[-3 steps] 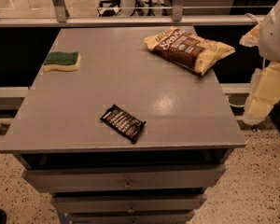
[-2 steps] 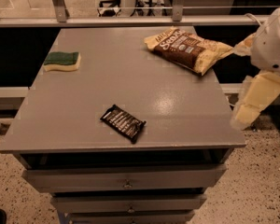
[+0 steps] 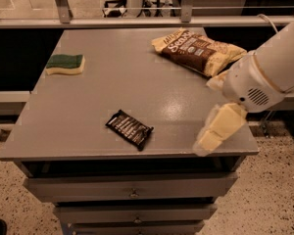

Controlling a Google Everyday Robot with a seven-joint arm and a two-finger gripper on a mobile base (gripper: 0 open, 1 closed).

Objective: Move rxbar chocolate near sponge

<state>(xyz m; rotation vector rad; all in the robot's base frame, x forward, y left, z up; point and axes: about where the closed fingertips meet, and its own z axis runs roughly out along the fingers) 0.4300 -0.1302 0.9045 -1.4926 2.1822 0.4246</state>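
Note:
The rxbar chocolate [image 3: 130, 129], a flat black wrapper with white lettering, lies at an angle near the table's front edge, left of centre. Far from it, at the back left of the table, sits the sponge [image 3: 65, 64], green on top and pale yellow below. My gripper [image 3: 206, 116] comes in from the right over the table's front right corner, to the right of the bar and apart from it. Its pale yellow fingers [image 3: 219, 127] are spread open and hold nothing.
A large brown-and-yellow chip bag [image 3: 198, 50] lies at the back right of the grey table [image 3: 98, 97]. Drawers [image 3: 132, 190] sit under the tabletop. A metal rail [image 3: 137, 21] runs behind the table, and speckled floor lies below.
My arm has swung left and down, from beside the table's right edge to over its front right corner. The bar, sponge and chip bag have not moved.

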